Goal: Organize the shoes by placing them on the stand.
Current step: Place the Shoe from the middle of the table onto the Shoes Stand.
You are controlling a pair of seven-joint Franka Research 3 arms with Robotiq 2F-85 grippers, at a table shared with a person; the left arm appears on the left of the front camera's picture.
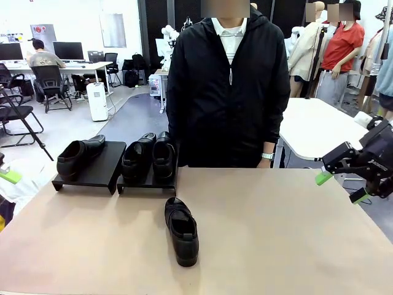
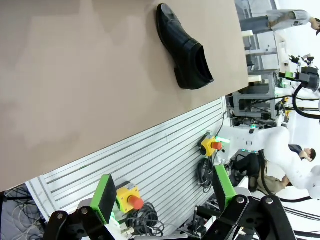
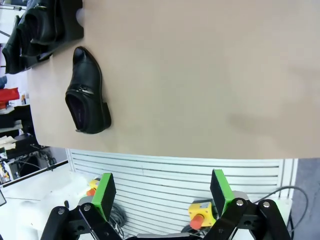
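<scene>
left gripper [image 2: 165, 197] jaws apart, off near-left edge | right gripper [image 1: 341, 187] jaws apart, off right edge | loose shoe [image 1: 182, 231] mid-table, open tabletop [image 1: 276, 233] around | stand [image 1: 98, 169] far-left edge

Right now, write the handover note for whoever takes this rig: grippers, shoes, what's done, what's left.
Left gripper: open, empty, held off the table's near edge.
Right gripper: open, empty, held off the table's right side.
Left stand: one shoe on it, room beside it.
Right stand: two shoes side by side.
Fourth shoe: loose on the table, in front of the right stand, toe away from the robot.
Done: three shoes placed. Left: pick up the loose shoe and set it on the left stand.
</scene>
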